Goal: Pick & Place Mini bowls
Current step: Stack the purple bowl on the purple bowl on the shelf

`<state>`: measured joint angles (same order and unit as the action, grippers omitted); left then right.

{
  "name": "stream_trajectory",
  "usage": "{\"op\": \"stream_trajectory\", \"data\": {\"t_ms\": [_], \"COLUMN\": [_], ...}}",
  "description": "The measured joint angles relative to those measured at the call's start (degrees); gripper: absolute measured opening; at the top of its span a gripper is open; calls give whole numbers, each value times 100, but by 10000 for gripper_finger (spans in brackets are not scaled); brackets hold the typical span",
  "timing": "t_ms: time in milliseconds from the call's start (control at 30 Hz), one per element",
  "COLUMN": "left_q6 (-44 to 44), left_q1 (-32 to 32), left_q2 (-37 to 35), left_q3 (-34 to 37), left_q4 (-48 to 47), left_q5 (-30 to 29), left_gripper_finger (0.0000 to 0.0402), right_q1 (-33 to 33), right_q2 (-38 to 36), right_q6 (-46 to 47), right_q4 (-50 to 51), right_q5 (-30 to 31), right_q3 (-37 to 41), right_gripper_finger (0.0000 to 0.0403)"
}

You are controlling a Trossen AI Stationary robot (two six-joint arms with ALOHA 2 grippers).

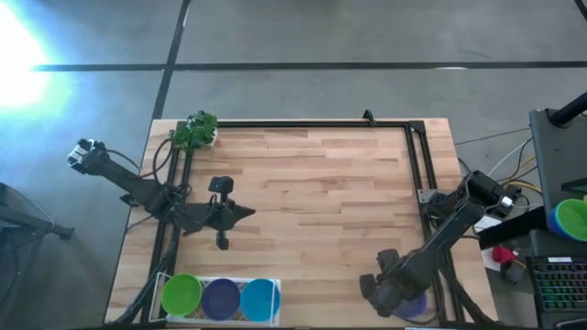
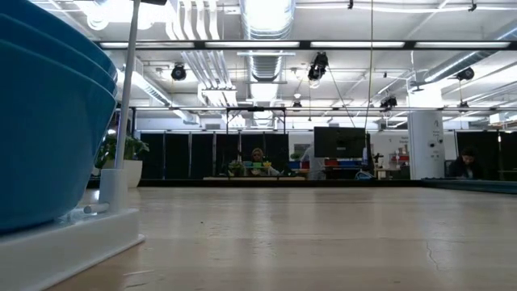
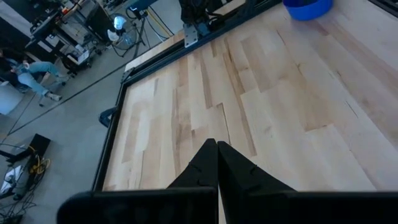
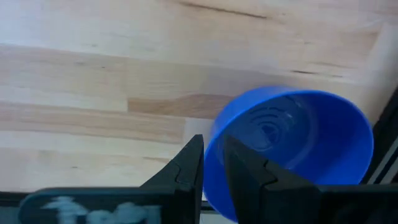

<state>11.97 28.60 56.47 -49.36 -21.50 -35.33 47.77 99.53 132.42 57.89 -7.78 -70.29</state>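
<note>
One blue mini bowl point(image 4: 292, 155) is pinched by its rim between the fingers of the right pincer point(image 4: 213, 163), low at the tabletop's point(image 1: 321, 202) near right corner, so it can be carried by the wall. The left pincer point(image 3: 217, 163) is held fully closed and empty over the left side. Three bowls point(image 1: 220, 298) are seated in the white tray point(image 1: 275, 316), near left.

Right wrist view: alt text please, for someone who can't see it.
The right gripper pinches the rim of a blue mini bowl, one finger inside and one outside. The bowl sits tilted over the light wooden table, near a dark frame rail at the edge.
</note>
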Motion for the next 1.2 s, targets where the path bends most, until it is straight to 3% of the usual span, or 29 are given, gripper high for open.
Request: {"op": "stream_trajectory", "data": {"t_ms": [967, 1200], "left_q6": [-311, -308], "left_q1": [0, 0], "left_q2": [-4, -4], "left_q3": [-4, -4], "left_q4": [155, 153], "left_q5": [-4, -4], "left_gripper_finger": [0, 0], "right_q1": [188, 188], "right_q2": [112, 111], "right_q6": [-2, -26], "right_q4": [93, 18], "right_q5": [-174, 26], "right_q3": [-4, -17], "right_gripper_finger": [59, 59]}}
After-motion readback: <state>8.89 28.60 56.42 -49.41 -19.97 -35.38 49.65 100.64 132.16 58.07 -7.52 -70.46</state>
